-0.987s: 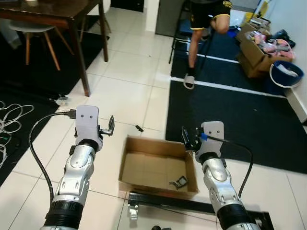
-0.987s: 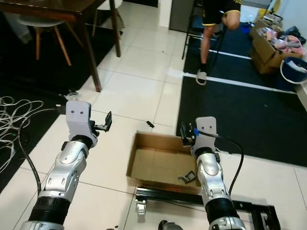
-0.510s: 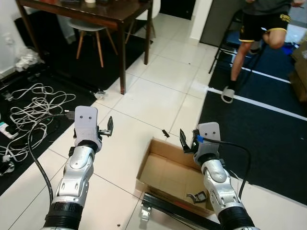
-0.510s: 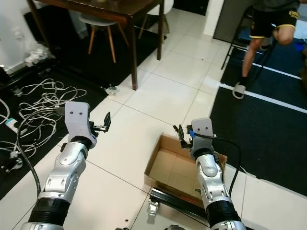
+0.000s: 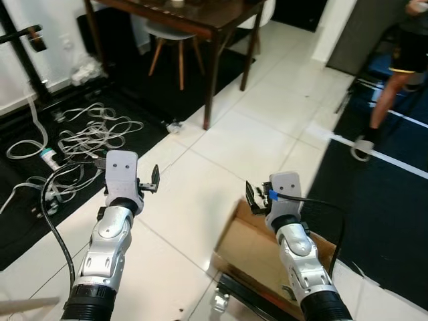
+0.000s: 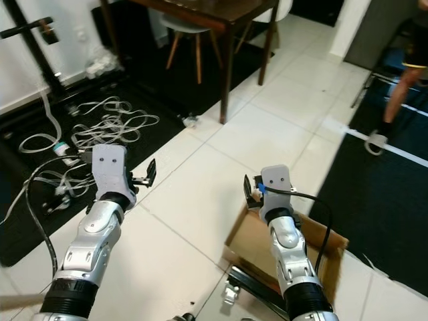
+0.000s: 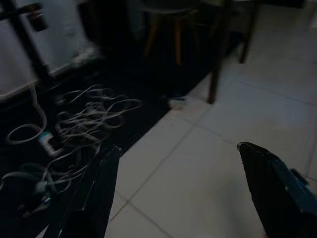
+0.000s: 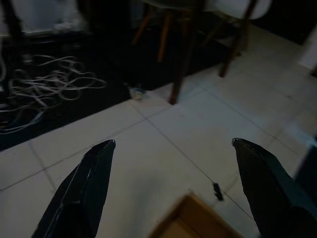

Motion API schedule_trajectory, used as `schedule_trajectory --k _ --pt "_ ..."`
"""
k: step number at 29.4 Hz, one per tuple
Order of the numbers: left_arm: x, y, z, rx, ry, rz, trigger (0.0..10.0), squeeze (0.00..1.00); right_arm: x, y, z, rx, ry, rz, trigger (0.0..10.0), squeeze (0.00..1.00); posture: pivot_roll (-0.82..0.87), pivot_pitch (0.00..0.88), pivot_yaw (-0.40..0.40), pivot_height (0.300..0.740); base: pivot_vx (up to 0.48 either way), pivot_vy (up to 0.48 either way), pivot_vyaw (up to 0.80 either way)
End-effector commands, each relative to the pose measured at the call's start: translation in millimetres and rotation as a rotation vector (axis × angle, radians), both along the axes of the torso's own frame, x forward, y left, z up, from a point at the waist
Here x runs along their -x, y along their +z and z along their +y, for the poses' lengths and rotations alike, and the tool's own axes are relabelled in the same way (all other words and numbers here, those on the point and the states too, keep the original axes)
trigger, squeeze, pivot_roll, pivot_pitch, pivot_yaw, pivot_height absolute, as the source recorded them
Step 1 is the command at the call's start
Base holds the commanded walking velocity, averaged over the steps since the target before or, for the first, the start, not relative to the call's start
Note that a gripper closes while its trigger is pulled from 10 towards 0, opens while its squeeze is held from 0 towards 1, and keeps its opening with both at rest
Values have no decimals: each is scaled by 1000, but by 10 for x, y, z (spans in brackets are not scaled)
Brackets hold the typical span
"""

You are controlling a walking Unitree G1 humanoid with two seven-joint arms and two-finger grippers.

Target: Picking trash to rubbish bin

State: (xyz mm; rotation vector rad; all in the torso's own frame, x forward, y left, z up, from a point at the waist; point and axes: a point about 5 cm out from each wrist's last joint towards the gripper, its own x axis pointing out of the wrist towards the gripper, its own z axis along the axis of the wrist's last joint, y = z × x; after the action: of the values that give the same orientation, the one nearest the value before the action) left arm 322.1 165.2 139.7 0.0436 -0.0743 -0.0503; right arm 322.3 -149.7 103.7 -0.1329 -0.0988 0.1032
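Both arms are held forward over white tile – left gripper (image 5: 155, 180) and right gripper (image 5: 250, 198) with fingers spread, nothing gripped; the cardboard box (image 5: 254, 251) lies below the right arm

Glossy white floor tiles (image 5: 200, 194), matt brown cardboard box (image 5: 257, 251), dark polished wood table (image 5: 200, 17), matt black carpet (image 5: 391, 214), brushed silver metal arms (image 5: 107, 247), smooth white plastic cables (image 5: 87, 137).

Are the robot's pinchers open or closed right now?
Both open. The left gripper and right gripper each show two black fingers spread wide apart with bare floor between them.
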Motion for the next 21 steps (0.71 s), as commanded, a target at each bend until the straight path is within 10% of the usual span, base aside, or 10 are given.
schedule_trajectory --k 1,21 --pt "31 -39 -8 0 -1 19 10000 0 36 -57 -7 1 -6 28 10000 0 14 153 -49 740 0 0 800" --pt "57 -57 4 -4 -4 28 10000 0 63 -79 46 4 11 41 10000 0 17 159 -46 740 0 0 800"
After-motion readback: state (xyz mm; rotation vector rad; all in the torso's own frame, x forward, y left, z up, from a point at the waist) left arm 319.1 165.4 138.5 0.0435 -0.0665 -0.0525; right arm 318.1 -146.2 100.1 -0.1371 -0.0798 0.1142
